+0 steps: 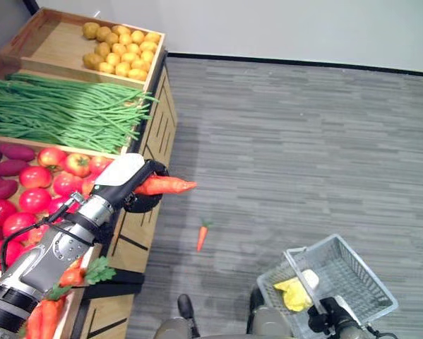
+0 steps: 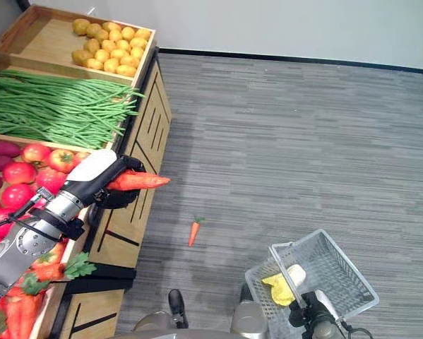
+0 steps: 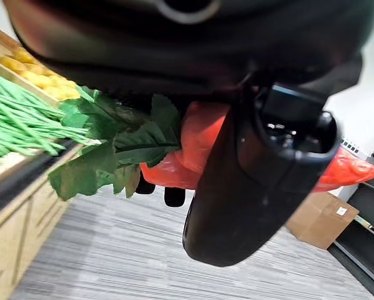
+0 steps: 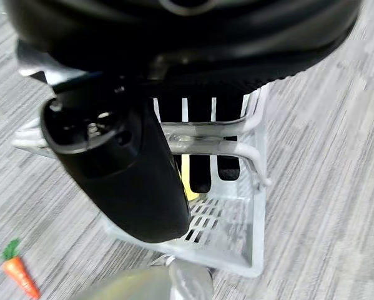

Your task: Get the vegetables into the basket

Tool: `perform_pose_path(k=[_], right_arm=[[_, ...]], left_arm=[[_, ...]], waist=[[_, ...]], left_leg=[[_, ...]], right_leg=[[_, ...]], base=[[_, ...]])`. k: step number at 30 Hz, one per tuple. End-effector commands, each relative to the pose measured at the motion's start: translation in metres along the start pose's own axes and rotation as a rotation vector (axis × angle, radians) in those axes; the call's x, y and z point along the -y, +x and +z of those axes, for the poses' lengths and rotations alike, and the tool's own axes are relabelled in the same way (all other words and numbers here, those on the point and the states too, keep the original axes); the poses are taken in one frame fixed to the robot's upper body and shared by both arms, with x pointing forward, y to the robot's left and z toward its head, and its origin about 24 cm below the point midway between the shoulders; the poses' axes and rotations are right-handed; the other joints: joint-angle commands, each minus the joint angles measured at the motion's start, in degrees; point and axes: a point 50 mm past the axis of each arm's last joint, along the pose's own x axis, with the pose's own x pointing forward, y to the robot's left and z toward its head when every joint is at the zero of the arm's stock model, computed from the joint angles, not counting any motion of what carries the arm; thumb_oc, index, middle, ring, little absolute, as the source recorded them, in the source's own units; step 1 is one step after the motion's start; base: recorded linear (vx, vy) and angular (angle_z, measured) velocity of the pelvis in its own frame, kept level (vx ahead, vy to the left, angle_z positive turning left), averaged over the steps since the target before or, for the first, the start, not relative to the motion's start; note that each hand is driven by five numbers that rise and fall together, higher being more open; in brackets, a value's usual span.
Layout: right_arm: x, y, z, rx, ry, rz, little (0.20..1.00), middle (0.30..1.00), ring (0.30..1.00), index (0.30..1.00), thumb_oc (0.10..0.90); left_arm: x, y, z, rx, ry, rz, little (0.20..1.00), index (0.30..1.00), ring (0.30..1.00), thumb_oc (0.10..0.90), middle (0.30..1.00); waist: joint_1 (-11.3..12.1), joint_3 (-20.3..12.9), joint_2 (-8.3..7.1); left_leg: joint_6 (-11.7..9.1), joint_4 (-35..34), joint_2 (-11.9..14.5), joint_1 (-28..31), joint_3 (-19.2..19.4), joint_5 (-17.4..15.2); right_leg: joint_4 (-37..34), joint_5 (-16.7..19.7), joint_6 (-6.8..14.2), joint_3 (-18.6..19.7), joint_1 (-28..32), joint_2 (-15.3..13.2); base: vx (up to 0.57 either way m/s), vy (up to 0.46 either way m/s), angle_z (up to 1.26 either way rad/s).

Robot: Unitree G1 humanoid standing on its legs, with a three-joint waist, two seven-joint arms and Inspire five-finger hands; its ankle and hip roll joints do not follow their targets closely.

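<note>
My left hand [image 1: 135, 185] is shut on an orange carrot [image 1: 167, 186], held just past the edge of the produce stand with its tip pointing out over the floor. In the left wrist view the carrot [image 3: 196, 144] and its green leaves [image 3: 112, 153] sit behind the thumb [image 3: 255, 181]. A second small carrot [image 1: 202, 235] lies on the grey floor. At the lower right, my right hand [image 1: 325, 316] is curled round the handle [image 4: 236, 149] of a plastic basket [image 1: 352, 272]. A yellow item [image 1: 294, 294] lies inside the basket.
The wooden stand [image 1: 151, 134] on the left holds potatoes [image 1: 123, 48], green beans [image 1: 63, 109], tomatoes [image 1: 34, 187], purple sweet potatoes [image 1: 3, 169] and more carrots [image 1: 49, 311]. A cardboard box [image 3: 321, 219] stands by the wall. Grey carpet [image 1: 303, 155] spreads to the right.
</note>
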Motion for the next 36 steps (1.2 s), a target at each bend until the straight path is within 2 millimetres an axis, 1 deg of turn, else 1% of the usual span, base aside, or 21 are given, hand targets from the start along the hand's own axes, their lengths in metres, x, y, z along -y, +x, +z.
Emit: perform_pose_path(k=[1,3,5,10,12,13,14,16,18,19,20,21,22,23,24,27,28,31,32,33,36], right_arm=[[0.012,-0.003,-0.015,-0.027,-0.045,-0.041,0.300,0.300,0.300,0.300,0.400],[0.011,-0.003,-0.015,-0.024,-0.049,-0.040,0.300,0.300,0.300,0.300,0.400],[0.010,-0.003,-0.014,-0.019,-0.054,-0.033,0.300,0.300,0.300,0.300,0.400],[0.019,-0.001,-0.002,0.033,-0.048,-0.069,0.300,0.300,0.300,0.300,0.400],[0.030,0.001,0.005,0.067,-0.040,-0.105,0.300,0.300,0.300,0.300,0.400],[0.030,0.000,0.005,0.067,-0.039,-0.106,0.300,0.300,0.300,0.300,0.400],[0.043,0.001,0.014,0.107,-0.029,-0.150,0.300,0.300,0.300,0.300,0.400],[0.056,0.001,0.025,0.161,-0.030,-0.191,0.300,0.300,0.300,0.300,0.400],[0.075,0.000,0.042,0.233,-0.047,-0.241,0.300,0.300,0.300,0.300,0.400],[0.075,0.000,0.043,0.233,-0.045,-0.242,0.300,0.300,0.300,0.300,0.400],[0.094,-0.002,0.063,0.307,-0.057,-0.293,0.300,0.300,0.300,0.300,0.400],[0.101,-0.003,0.072,0.339,-0.074,-0.311,0.300,0.300,0.300,0.300,0.400],[0.108,-0.005,0.083,0.378,-0.080,-0.331,0.300,0.300,0.300,0.300,0.400],[0.118,-0.009,0.097,0.432,-0.134,-0.355,0.300,0.300,0.300,0.300,0.400],[0.118,-0.009,0.097,0.431,-0.134,-0.356,0.300,0.300,0.300,0.300,0.400],[0.132,-0.015,0.129,0.523,-0.193,-0.400,0.300,0.300,0.300,0.300,0.400],[0.134,-0.020,0.151,0.590,-0.222,-0.413,0.300,0.300,0.300,0.300,0.400],[0.139,-0.032,0.187,0.707,-0.260,-0.450,0.300,0.300,0.300,0.300,0.400],[0.143,-0.044,0.215,0.797,-0.273,-0.481,0.300,0.300,0.300,0.300,0.400],[0.143,-0.044,0.215,0.797,-0.272,-0.481,0.300,0.300,0.300,0.300,0.400],[0.145,-0.059,0.246,0.896,-0.290,-0.507,0.300,0.300,0.300,0.300,0.400]], left_arm=[[-0.048,0.011,0.024,0.146,0.030,0.210,0.300,0.300,0.300,0.400,0.300],[-0.047,0.010,0.022,0.138,0.030,0.207,0.300,0.300,0.300,0.400,0.300],[-0.045,0.010,0.020,0.130,0.023,0.207,0.300,0.300,0.300,0.400,0.300],[-0.036,0.012,0.016,0.111,-0.048,0.218,0.300,0.300,0.300,0.400,0.300],[-0.032,0.014,0.018,0.119,-0.074,0.212,0.300,0.300,0.300,0.400,0.300],[-0.031,0.015,0.018,0.120,-0.075,0.212,0.300,0.300,0.300,0.400,0.300],[-0.026,0.019,0.020,0.131,-0.102,0.201,0.300,0.300,0.300,0.400,0.300],[-0.022,0.024,0.024,0.151,-0.134,0.197,0.300,0.300,0.300,0.400,0.300],[-0.014,0.030,0.031,0.182,-0.168,0.176,0.300,0.300,0.300,0.400,0.300],[-0.015,0.030,0.031,0.183,-0.168,0.177,0.300,0.300,0.300,0.400,0.300],[-0.008,0.035,0.039,0.221,-0.193,0.155,0.300,0.300,0.300,0.400,0.300],[-0.004,0.038,0.042,0.234,-0.209,0.146,0.300,0.300,0.300,0.400,0.300],[-0.004,0.040,0.044,0.243,-0.214,0.141,0.300,0.300,0.300,0.400,0.300],[0.003,0.047,0.053,0.285,-0.246,0.105,0.300,0.300,0.300,0.400,0.300],[0.003,0.047,0.053,0.285,-0.247,0.105,0.300,0.300,0.300,0.400,0.300],[0.014,0.053,0.067,0.338,-0.300,0.064,0.300,0.300,0.300,0.400,0.300],[0.017,0.055,0.070,0.351,-0.316,0.057,0.300,0.300,0.300,0.400,0.300],[0.022,0.060,0.081,0.395,-0.330,0.031,0.300,0.300,0.300,0.400,0.300],[0.027,0.063,0.094,0.450,-0.340,-0.010,0.300,0.300,0.300,0.400,0.300],[0.027,0.064,0.094,0.450,-0.339,-0.010,0.300,0.300,0.300,0.400,0.300],[0.033,0.066,0.109,0.518,-0.331,-0.073,0.300,0.300,0.300,0.400,0.300]], waist=[[-0.07,-5.42,-0.45],[0.07,-5.74,-0.73],[-0.23,-6.20,-0.88],[-0.61,-6.34,-0.21],[-0.87,-6.00,0.32],[-0.88,-5.96,0.41],[-1.01,-5.52,0.81],[-1.29,-5.59,1.05],[-1.21,-5.70,1.21],[-1.17,-5.71,1.29],[-0.40,-5.63,1.34],[0.13,-5.59,1.29],[0.07,-5.79,1.22],[-0.50,-6.72,1.56],[-0.38,-6.72,1.62],[-0.29,-7.45,1.56],[-0.16,-7.60,1.34],[0.21,-7.86,0.71],[0.33,-8.07,0.39],[0.34,-8.04,0.37],[0.48,-8.43,0.25]], left_leg=[[-1.01,1.08,-0.52,-0.57,2.69,-1.11],[-1.32,1.12,-0.43,-0.41,3.38,-0.96],[-2.11,1.17,0.28,-0.34,4.41,-0.23],[-4.93,1.33,3.66,0.10,5.36,2.96],[-6.03,2.47,5.12,-0.35,4.84,4.56],[-6.10,2.53,5.22,-0.38,4.76,4.58],[-7.07,4.21,6.54,-1.27,4.25,6.07],[-7.83,4.87,7.23,-1.74,3.58,7.60],[-8.18,5.27,7.15,-2.34,0.78,8.25],[-8.11,5.27,7.20,-2.55,0.75,8.43],[-7.57,4.19,5.47,-3.14,-5.18,7.21],[-7.27,3.13,4.41,-3.67,-8.31,6.20],[-6.72,2.15,4.15,-3.95,-8.90,5.25],[-6.14,0.10,4.62,-2.66,-6.97,4.63],[-6.12,0.10,4.64,-2.63,-6.87,4.58],[-5.63,0.10,4.05,-1.78,-6.28,2.96],[-5.38,0.10,3.78,-1.28,-5.33,2.18],[-5.11,0.10,3.49,-1.06,-4.21,1.52],[-4.90,0.10,3.12,-0.90,-4.01,1.10],[-4.89,0.10,3.11,-0.89,-4.00,1.09],[-4.76,0.10,2.92,-0.56,-3.99,0.80]], right_leg=[[1.96,6.13,3.59,-0.31,1.21,-3.67],[-0.25,6.44,3.78,-0.50,1.77,-3.49],[-3.54,5.91,3.70,0.30,2.47,-2.19],[-8.25,4.00,2.05,0.69,4.21,1.75],[-8.51,3.24,1.29,0.49,4.83,3.11],[-8.51,3.23,1.22,0.42,4.87,3.20],[-8.85,2.51,0.42,-0.02,5.60,4.18],[-9.52,2.28,-0.08,-0.27,6.12,4.66],[-10.15,2.25,-0.36,0.18,6.27,5.05],[-10.20,2.46,-0.43,0.14,6.10,5.12],[-10.89,2.47,-0.20,1.10,6.17,4.80],[-11.03,2.62,-0.02,1.48,6.00,4.50],[-11.02,3.05,0.05,1.52,5.62,4.33],[-11.19,3.57,0.52,1.57,5.18,4.12],[-11.19,3.59,0.53,1.66,5.14,4.13],[-11.63,4.56,1.12,2.63,4.71,3.47],[-11.63,5.11,1.43,3.56,4.22,3.00],[-11.63,6.03,1.88,4.46,3.45,2.34],[-11.63,6.42,2.15,4.61,3.14,1.92],[-11.63,6.42,2.17,4.63,3.14,1.91],[-11.63,6.66,2.35,4.64,3.17,1.56]], base=[[0.02,-0.097,-0.29],[0.01,-0.107,-0.36],[0.00,-0.189,-0.30],[0.00,-0.296,-0.36],[-0.01,-0.222,-0.12],[-0.03,-0.254,-0.04],[-0.03,-0.199,-0.02],[-0.03,-0.181,0.02],[-0.03,-0.078,-0.01],[-0.02,-0.014,-0.06],[-0.02,0.003,-0.08],[-0.03,0.001,-0.13],[-0.01,0.053,-0.27],[0.00,0.053,-0.26],[0.02,0.086,-0.08],[0.02,0.104,-0.12],[0.01,0.142,-0.12],[0.00,0.094,-0.30],[0.00,0.070,-0.15],[0.01,0.070,-0.01],[0.01,0.024,0.01]])
